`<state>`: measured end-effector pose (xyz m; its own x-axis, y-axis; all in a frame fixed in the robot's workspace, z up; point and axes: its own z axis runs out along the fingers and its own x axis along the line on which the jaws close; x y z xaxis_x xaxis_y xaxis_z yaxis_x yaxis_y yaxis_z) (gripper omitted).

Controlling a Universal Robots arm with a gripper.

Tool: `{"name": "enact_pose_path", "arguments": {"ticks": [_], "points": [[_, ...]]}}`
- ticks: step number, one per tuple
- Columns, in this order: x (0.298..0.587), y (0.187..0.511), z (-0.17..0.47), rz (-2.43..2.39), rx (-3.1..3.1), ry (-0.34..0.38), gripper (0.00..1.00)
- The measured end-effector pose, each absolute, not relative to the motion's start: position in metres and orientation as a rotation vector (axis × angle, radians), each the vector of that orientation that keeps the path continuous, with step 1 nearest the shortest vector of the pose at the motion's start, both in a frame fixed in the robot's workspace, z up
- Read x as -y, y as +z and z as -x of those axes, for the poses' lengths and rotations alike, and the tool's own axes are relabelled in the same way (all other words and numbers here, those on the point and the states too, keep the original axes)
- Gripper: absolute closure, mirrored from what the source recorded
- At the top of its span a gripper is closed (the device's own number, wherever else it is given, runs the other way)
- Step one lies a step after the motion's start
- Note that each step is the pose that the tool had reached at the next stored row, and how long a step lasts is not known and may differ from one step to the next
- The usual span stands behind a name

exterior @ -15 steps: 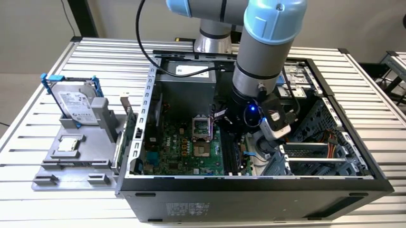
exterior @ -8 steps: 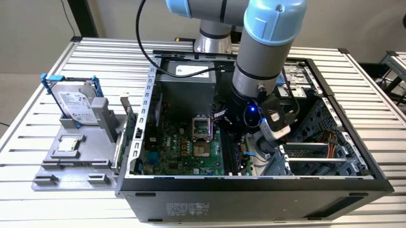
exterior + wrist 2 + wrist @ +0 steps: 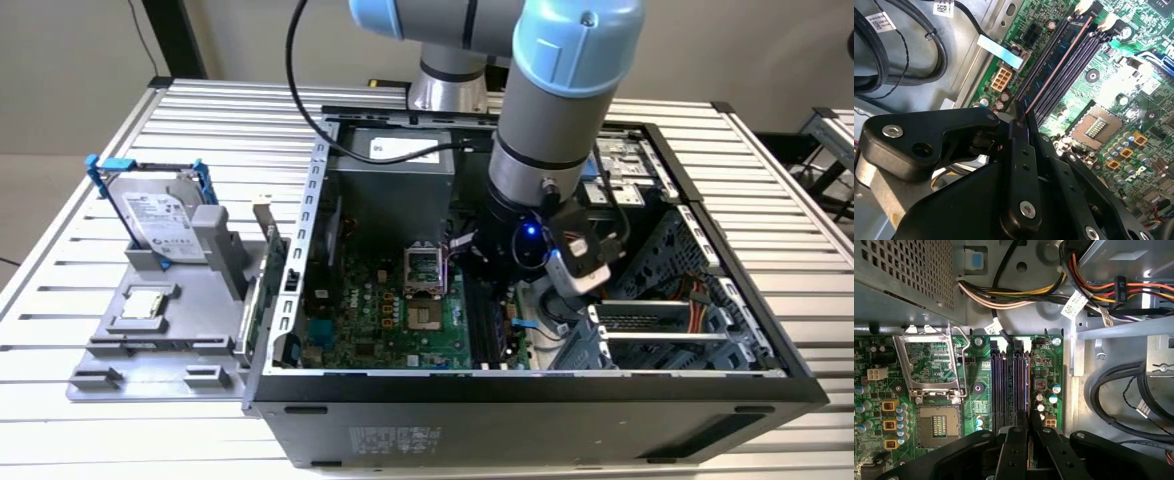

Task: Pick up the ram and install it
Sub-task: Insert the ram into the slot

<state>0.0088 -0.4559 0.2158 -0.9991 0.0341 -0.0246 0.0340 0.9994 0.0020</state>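
- The blue-and-grey robot arm (image 3: 541, 130) reaches down into the open black computer case (image 3: 534, 390), which lies on its side on the slatted metal worktop (image 3: 160, 430).
- In both wrist views the black gripper (image 3: 1021, 112) is right over the row of long memory slots (image 3: 1010, 385) on the green motherboard (image 3: 979, 405).
- The ram, a long, thin, dark bluish memory stick (image 3: 1054, 60), stands on its edge in one of those slots; in the second wrist view it runs from the white end clips (image 3: 1085, 7) back to the gripper.
- The gripper fingers (image 3: 1024, 150) are drawn close together around the middle of the ram, with that part sitting between the fingertips; I cannot tell whether they press on it or have let go.
- Beside the slots lies the open silver processor socket (image 3: 939, 425), its metal frame hinged up.
- In the exterior view, a grey holder tray (image 3: 160, 350) sits on the worktop at the exterior view's left of the case, carrying a silver hard drive in a blue frame (image 3: 160, 215) and a small square silver processor chip (image 3: 144, 305).
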Motion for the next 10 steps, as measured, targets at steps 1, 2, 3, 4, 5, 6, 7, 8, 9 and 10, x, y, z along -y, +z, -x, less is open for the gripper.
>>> {"name": "enact_pose_path", "arguments": {"ticks": [1, 2, 3, 4, 5, 6, 7, 8, 9, 10], "points": [[0.4559, 0.2149, -0.0088, -0.053, -3.117, 0.002, 1.00], [0.4560, 0.2136, -0.0087, -0.053, -3.117, 0.002, 1.00], [0.4560, 0.2117, -0.0088, -0.053, -3.117, 0.002, 1.00], [0.4560, 0.2101, -0.0088, -0.053, -3.117, 0.001, 1.00], [0.4561, 0.2089, -0.0087, -0.053, -3.117, 0.000, 1.00], [0.4561, 0.2088, -0.0087, -0.053, -3.117, 0.000, 1.00], [0.4561, 0.2086, -0.0087, -0.053, -3.117, 0.000, 1.00], [0.4561, 0.2084, -0.0087, -0.053, -3.117, 0.001, 1.00], [0.4560, 0.2083, -0.0088, -0.053, -3.117, 0.001, 1.00], [0.4560, 0.2083, -0.0088, -0.053, -3.117, 0.001, 1.00]]}}
